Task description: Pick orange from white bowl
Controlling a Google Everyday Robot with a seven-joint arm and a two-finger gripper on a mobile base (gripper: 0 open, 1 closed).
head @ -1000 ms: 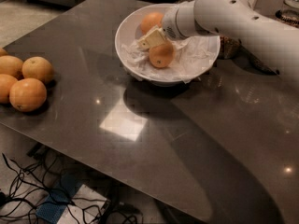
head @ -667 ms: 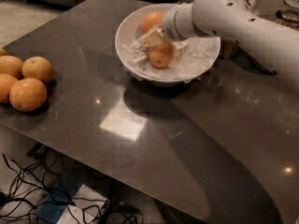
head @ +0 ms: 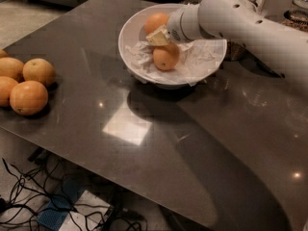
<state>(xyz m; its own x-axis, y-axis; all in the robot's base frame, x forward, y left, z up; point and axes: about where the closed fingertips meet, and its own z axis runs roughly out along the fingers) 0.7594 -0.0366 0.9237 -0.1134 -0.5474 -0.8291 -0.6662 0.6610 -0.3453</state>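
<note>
The white bowl (head: 130,35), lined with crumpled white paper, stands at the back middle of the dark table. Two oranges lie in it. The smooth orange (head: 155,21) lies at the bowl's back left. A near-identical orange (head: 166,57) with a small dark dot lies in front of it. My gripper (head: 160,36), at the end of the white arm reaching in from the right, is inside the bowl with one finger between the two oranges. That finger sits just above the front one and against the lower side of the back one. The gripper's far side is hidden by the wrist.
Several loose oranges (head: 29,96) cluster at the table's left edge. Glass jars (head: 298,4) stand at the back right behind the arm (head: 250,25). Cables and a box lie on the floor below the table's near edge (head: 96,177).
The gripper has barely moved within the bowl. Both oranges lie where they were.
</note>
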